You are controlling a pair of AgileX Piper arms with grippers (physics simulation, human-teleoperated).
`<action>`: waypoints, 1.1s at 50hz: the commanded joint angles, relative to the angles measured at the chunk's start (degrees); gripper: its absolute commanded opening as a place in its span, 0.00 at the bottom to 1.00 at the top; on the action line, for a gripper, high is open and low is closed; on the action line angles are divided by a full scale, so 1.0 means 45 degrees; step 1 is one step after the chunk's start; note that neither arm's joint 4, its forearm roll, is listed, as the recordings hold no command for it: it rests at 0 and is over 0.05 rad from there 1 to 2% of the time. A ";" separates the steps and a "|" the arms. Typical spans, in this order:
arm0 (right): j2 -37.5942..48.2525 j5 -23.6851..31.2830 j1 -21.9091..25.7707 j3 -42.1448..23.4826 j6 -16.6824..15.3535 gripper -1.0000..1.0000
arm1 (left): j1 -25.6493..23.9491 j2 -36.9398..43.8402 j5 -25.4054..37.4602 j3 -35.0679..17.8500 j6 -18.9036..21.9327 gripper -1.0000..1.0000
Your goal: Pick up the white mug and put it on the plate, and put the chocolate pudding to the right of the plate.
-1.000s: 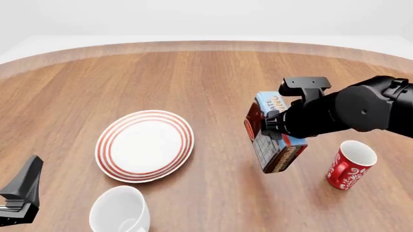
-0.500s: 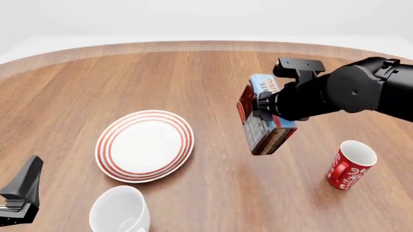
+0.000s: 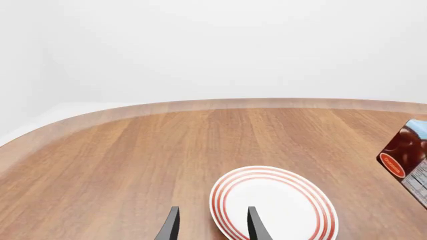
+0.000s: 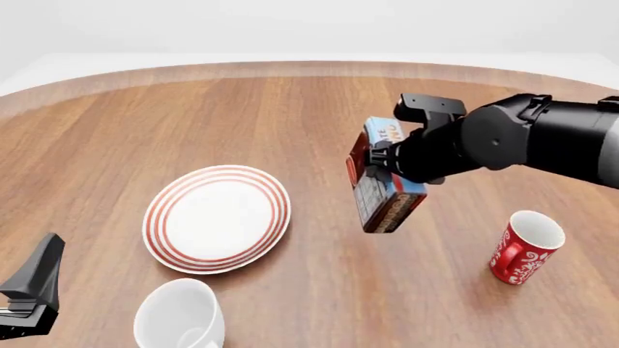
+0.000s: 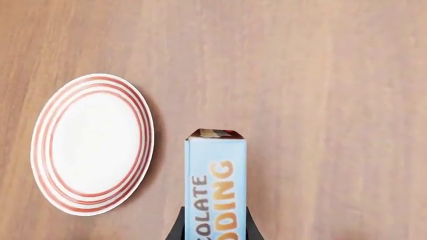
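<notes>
My right gripper [image 4: 392, 174] is shut on the chocolate pudding carton [image 4: 380, 185] and holds it in the air, right of the plate [image 4: 217, 217]. In the right wrist view the carton's light blue face [image 5: 215, 187] sits between my fingers [image 5: 176, 227], with the plate [image 5: 92, 142] to the left of it. The white mug [image 4: 180, 316] lies at the near edge, just in front of the plate. My left gripper [image 4: 29, 290] is at the near left; its fingers [image 3: 168, 227] stand apart and empty, next to the plate's rim [image 3: 217, 200].
A red mug with white swirls [image 4: 522, 246] stands on the table at the right, near the held carton. The wooden table's curved far edge [image 4: 309, 69] runs across the back.
My right gripper has carried the pudding carton up and to the left, toward the plate. The left arm, the plate and both mugs have not moved.
</notes>
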 commanded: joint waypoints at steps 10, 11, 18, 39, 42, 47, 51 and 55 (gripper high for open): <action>0.1362 -0.0566 0.0119 -0.0207 0.0342 0.00 | 0.0000 0.0000 0.0000 0.0000 0.0000 1.00; 0.1519 -0.0583 0.0121 -0.0249 0.0302 0.00 | 0.0000 0.0000 0.0000 0.0000 0.0000 1.00; 0.1802 -0.0690 0.0210 -0.0325 0.0399 0.00 | 0.0000 0.0000 0.0000 0.0000 0.0000 1.00; 0.2526 -0.0818 0.0113 -0.0441 0.0119 0.00 | 0.0000 0.0000 0.0000 0.0000 0.0000 1.00; 0.2563 -0.0798 0.0063 -0.0425 0.0104 0.00 | 0.0000 0.0000 0.0000 0.0000 0.0000 1.00; 0.2675 -0.0730 0.0128 -0.0496 0.0114 0.00 | 0.0000 0.0000 0.0000 0.0000 0.0000 1.00; 0.2776 -0.0731 0.0153 -0.0548 0.0083 0.00 | 0.0000 0.0000 0.0000 0.0000 0.0000 1.00; 0.2936 -0.0795 0.0190 -0.0530 0.0158 0.00 | 0.0000 0.0000 0.0000 0.0000 0.0000 1.00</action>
